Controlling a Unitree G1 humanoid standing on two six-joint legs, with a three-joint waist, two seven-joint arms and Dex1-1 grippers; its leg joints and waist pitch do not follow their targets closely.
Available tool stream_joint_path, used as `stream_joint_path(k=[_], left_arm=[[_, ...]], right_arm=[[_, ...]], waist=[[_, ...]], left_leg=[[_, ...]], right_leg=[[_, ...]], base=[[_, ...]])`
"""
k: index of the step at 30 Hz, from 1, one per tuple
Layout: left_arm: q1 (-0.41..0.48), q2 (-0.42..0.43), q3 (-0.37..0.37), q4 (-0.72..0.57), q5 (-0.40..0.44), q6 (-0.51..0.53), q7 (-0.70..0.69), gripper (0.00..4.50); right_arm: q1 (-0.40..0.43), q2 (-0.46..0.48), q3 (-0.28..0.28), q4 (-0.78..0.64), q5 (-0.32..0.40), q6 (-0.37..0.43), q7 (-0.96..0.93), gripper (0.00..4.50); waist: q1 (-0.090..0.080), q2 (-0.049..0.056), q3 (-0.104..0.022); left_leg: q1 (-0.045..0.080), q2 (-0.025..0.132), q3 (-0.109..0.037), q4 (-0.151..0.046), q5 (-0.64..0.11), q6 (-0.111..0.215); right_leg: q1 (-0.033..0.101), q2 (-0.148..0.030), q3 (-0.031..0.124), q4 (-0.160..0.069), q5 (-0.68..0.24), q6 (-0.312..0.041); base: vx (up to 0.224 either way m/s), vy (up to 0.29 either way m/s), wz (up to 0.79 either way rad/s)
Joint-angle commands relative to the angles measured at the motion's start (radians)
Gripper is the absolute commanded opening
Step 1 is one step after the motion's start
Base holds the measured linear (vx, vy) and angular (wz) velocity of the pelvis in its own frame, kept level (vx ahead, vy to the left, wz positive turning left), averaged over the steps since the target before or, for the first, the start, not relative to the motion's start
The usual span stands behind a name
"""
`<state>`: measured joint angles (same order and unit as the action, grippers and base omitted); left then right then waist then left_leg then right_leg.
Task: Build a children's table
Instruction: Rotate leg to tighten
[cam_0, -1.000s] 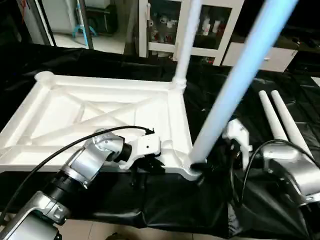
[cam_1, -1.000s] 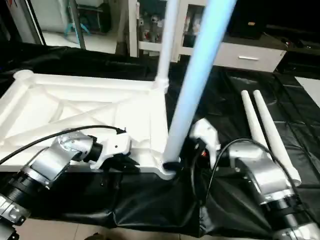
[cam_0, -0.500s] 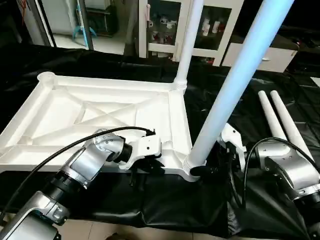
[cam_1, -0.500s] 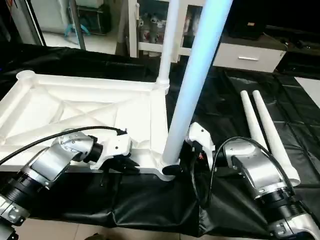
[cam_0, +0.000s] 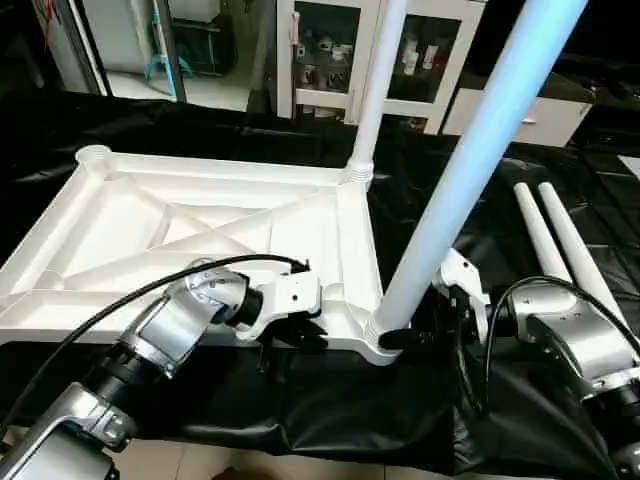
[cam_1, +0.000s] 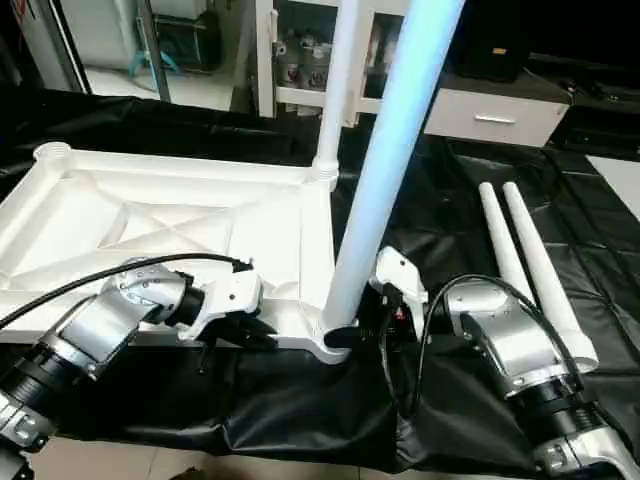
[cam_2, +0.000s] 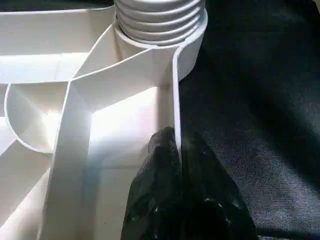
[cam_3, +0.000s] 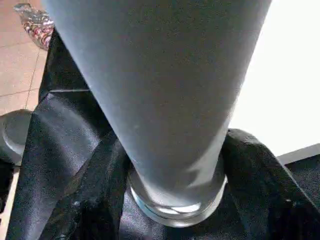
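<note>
The children's table top (cam_0: 200, 225) lies ribbed side up on a black sheet. One white leg (cam_0: 372, 90) stands in its far right corner socket. A second leg (cam_0: 460, 170) rises tilted from the near right socket. My right gripper (cam_0: 402, 336) is at that leg's base, a black finger (cam_3: 95, 200) pressed against each side of the tube, so it is shut on the leg. My left gripper (cam_2: 177, 145) is shut on the top's thin near rim, close to the threaded socket (cam_2: 157, 22).
Two loose white legs (cam_0: 548, 235) lie side by side on the sheet to the right. The far left corner socket (cam_0: 92, 155) has nothing in it. A white cabinet with glass doors (cam_0: 330, 50) stands behind. The sheet hangs over the near edge.
My right gripper has moved in to the near leg's base and narrowed around it. The left gripper keeps its hold on the rim.
</note>
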<state>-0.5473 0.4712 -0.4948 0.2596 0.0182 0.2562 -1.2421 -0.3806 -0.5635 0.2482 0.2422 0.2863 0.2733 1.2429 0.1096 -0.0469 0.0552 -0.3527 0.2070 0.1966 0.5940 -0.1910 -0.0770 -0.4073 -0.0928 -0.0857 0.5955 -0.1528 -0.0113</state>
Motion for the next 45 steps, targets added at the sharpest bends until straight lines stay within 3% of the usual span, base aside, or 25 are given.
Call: stream_joint_path(k=[1,5,7,9,12,15,17,18,21,23,25,30,31,33,34,36,39,40,42,45], left_arm=[[0.006,-0.027,-0.023,-0.025,0.006,0.0,-0.001,0.0],[-0.002,-0.088,0.034,0.025,-0.003,0.036,0.116,0.0],[-0.016,-0.131,0.071,0.065,-0.002,0.058,0.202,0.0],[-0.031,-0.171,0.101,0.095,0.003,0.085,0.285,0.0],[-0.059,-0.257,0.171,0.136,-0.002,0.186,0.447,0.0],[-0.102,-0.342,0.212,0.208,0.055,0.229,0.66,0.0],[-0.117,-0.366,0.218,0.238,0.08,0.209,0.735,0.0],[-0.133,-0.399,0.229,0.266,0.091,0.187,0.802,0.0],[-0.147,-0.424,0.238,0.281,0.092,0.177,0.836,0.0],[-0.151,-0.425,0.235,0.279,0.094,0.178,0.827,0.0],[-0.148,-0.419,0.23,0.273,0.096,0.177,0.81,0.0],[-0.138,-0.391,0.211,0.268,0.098,0.166,0.76,0.0],[-0.138,-0.391,0.211,0.268,0.098,0.166,0.76,0.0],[-0.132,-0.372,0.203,0.263,0.096,0.165,0.729,0.0],[-0.129,-0.361,0.198,0.258,0.095,0.166,0.711,0.0],[-0.115,-0.326,0.175,0.234,0.087,0.163,0.63,0.0],[-0.103,-0.302,0.157,0.213,0.079,0.154,0.569,0.0],[-0.094,-0.285,0.144,0.198,0.073,0.147,0.528,0.0],[-0.082,-0.258,0.126,0.18,0.069,0.139,0.478,0.0],[-0.042,-0.17,0.079,0.123,0.055,0.137,0.339,0.0]], right_arm=[[0.013,0.034,0.007,0.007,0.018,0.011,-0.019,2.47],[0.005,0.108,-0.04,0.098,-0.006,0.007,-0.172,2.45],[0.0,0.152,-0.057,0.156,-0.033,0.0,-0.275,2.43],[-0.002,0.202,-0.078,0.194,-0.048,0.012,-0.369,2.42],[-0.003,0.295,-0.094,0.232,-0.086,0.023,-0.535,2.41],[-0.039,0.426,-0.125,0.318,-0.152,-0.013,-0.83,2.41],[-0.056,0.473,-0.15,0.355,-0.161,-0.026,-0.946,2.4],[-0.078,0.544,-0.188,0.388,-0.131,-0.043,-1.034,2.33],[-0.104,0.603,-0.225,0.411,-0.113,-0.069,-1.083,2.18],[-0.117,0.616,-0.231,0.413,-0.107,-0.088,-1.068,2.12],[-0.124,0.617,-0.236,0.41,-0.101,-0.098,-1.046,2.12],[-0.144,0.602,-0.257,0.401,-0.099,-0.155,-1.012,2.12],[-0.144,0.602,-0.257,0.401,-0.099,-0.155,-1.012,2.65],[-0.141,0.577,-0.261,0.371,-0.091,-0.15,-0.979,2.78],[-0.139,0.563,-0.261,0.356,-0.087,-0.144,-0.957,2.83],[-0.133,0.52,-0.26,0.3,-0.063,-0.112,-0.877,2.97],[-0.128,0.491,-0.254,0.266,-0.049,-0.086,-0.818,3.2],[-0.125,0.466,-0.245,0.249,-0.048,-0.076,-0.777,3.3],[-0.116,0.426,-0.228,0.224,-0.049,-0.065,-0.716,3.53],[-0.083,0.288,-0.175,0.144,-0.047,-0.036,-0.514,3.72]], waist=[[-0.004,0.001,-0.068],[-0.013,-0.001,-0.06],[-0.02,0.001,-0.059],[-0.032,-0.005,-0.058],[-0.046,-0.003,-0.057],[-0.06,0.002,-0.058],[-0.071,0.007,-0.058],[-0.08,0.009,-0.061],[-0.087,0.017,-0.057],[-0.094,0.023,-0.055],[-0.096,0.023,-0.057],[-0.091,0.023,-0.056],[-0.091,0.023,-0.055],[-0.088,0.023,-0.055],[-0.088,0.025,-0.056],[-0.085,0.022,-0.062],[-0.075,0.018,-0.065],[-0.066,0.017,-0.068],[-0.057,0.019,-0.069],[-0.046,0.013,-0.067]], left_leg=[[0.009,0.031,-0.014,-0.073,-0.224,0.016],[0.014,0.029,-0.015,-0.076,-0.286,0.002],[0.016,0.026,-0.021,-0.075,-0.319,-0.017],[0.013,0.024,-0.024,-0.075,-0.34,-0.019],[0.011,0.021,-0.031,-0.075,-0.355,-0.028],[0.018,0.014,-0.032,-0.069,-0.373,-0.02],[0.012,0.014,-0.038,-0.072,-0.386,-0.022],[0.009,0.015,-0.044,-0.075,-0.406,-0.022],[0.025,0.017,-0.05,-0.079,-0.477,-0.008],[0.027,0.022,-0.056,-0.085,-0.526,-0.01],[0.022,0.025,-0.059,-0.092,-0.529,-0.011],[0.024,0.021,-0.052,-0.092,-0.501,-0.007],[0.023,0.021,-0.051,-0.092,-0.5,-0.006],[0.025,0.021,-0.049,-0.092,-0.493,-0.003],[0.021,0.021,-0.05,-0.094,-0.485,0.0],[0.007,0.023,-0.052,-0.097,-0.435,0.005],[0.006,0.023,-0.042,-0.094,-0.363,0.014],[0.007,0.026,-0.034,-0.091,-0.307,0.022],[0.008,0.028,-0.03,-0.087,-0.271,0.027],[0.015,0.026,-0.019,-0.08,-0.257,0.037]], right_leg=[[0.047,-0.057,0.049,-0.063,-0.284,-0.194],[0.041,-0.057,0.046,-0.077,-0.381,-0.175],[0.04,-0.061,0.04,-0.088,-0.48,-0.14],[0.036,-0.059,0.036,-0.095,-0.534,-0.114],[0.036,-0.061,0.027,-0.105,-0.594,-0.079],[0.026,-0.061,0.02,-0.119,-0.641,-0.057],[0.033,-0.059,0.008,-0.125,-0.647,-0.043],[0.041,-0.059,-0.001,-0.129,-0.637,-0.033],[0.035,-0.057,-0.014,-0.144,-0.603,-0.03],[0.042,-0.059,-0.025,-0.148,-0.588,-0.027],[0.05,-0.062,-0.023,-0.144,-0.554,-0.03],[0.042,-0.067,-0.012,-0.144,-0.546,-0.053],[0.042,-0.067,-0.011,-0.143,-0.544,-0.056],[0.041,-0.067,-0.008,-0.142,-0.535,-0.063],[0.044,-0.068,-0.007,-0.139,-0.529,-0.065],[0.056,-0.07,-0.001,-0.13,-0.488,-0.072],[0.052,-0.069,0.012,-0.117,-0.41,-0.11],[0.048,-0.07,0.02,-0.107,-0.363,-0.138],[0.046,-0.069,0.024,-0.098,-0.325,-0.154],[0.039,-0.061,0.033,-0.088,-0.282,-0.181]], base=[[0.0,0.0,0.0],[0.0,0.0,0.0],[0.0,0.0,0.0],[0.0,0.0,0.0],[-0.019,0.006,-0.03],[0.0,0.0,0.0],[0.0,0.0,0.0],[0.0,0.0,0.0],[0.0,0.0,0.0],[0.0,0.0,0.0],[0.0,0.0,0.0],[0.0,0.0,0.0],[0.0,0.0,0.0],[0.0,0.0,0.0],[0.0,0.0,0.0],[0.0,0.0,0.0],[0.0,0.0,0.0],[0.0,0.0,0.0],[0.0,0.0,0.0],[0.069,-0.039,0.12]])
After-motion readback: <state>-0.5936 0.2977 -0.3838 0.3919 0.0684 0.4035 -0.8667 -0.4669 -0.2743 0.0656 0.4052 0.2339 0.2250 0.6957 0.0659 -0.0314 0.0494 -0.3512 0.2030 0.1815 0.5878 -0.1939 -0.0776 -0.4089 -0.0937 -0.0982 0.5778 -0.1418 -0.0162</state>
